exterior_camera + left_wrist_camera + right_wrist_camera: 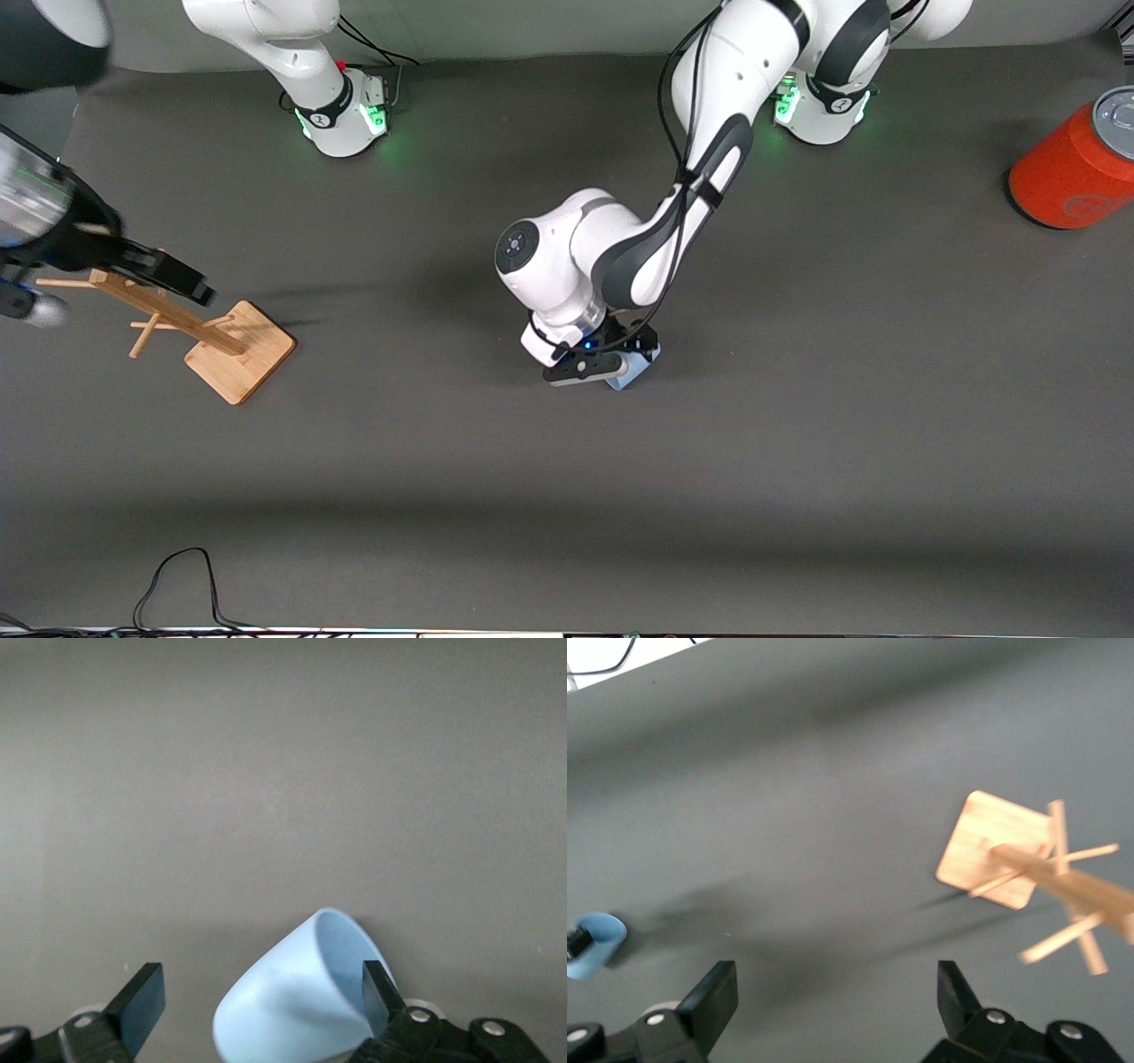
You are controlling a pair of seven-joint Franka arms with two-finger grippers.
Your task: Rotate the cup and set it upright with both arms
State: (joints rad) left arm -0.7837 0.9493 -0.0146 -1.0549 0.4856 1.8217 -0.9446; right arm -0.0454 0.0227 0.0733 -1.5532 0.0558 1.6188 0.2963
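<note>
Lying tipped on the grey table, the small light-blue plastic cup [297, 1001] sits between the left gripper's [263, 1003] spread fingers, one fingertip inside its rim. At nine o'clock in the front view, the right gripper [837, 999] hangs with fingers apart over the wooden peg stand [237, 351].

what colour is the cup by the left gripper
Light blue, plain; the cup shows best in the left wrist view, between the open left gripper.

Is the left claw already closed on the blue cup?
No, the left claw is open around the tipped cup, with one finger clearly apart from it.
</note>
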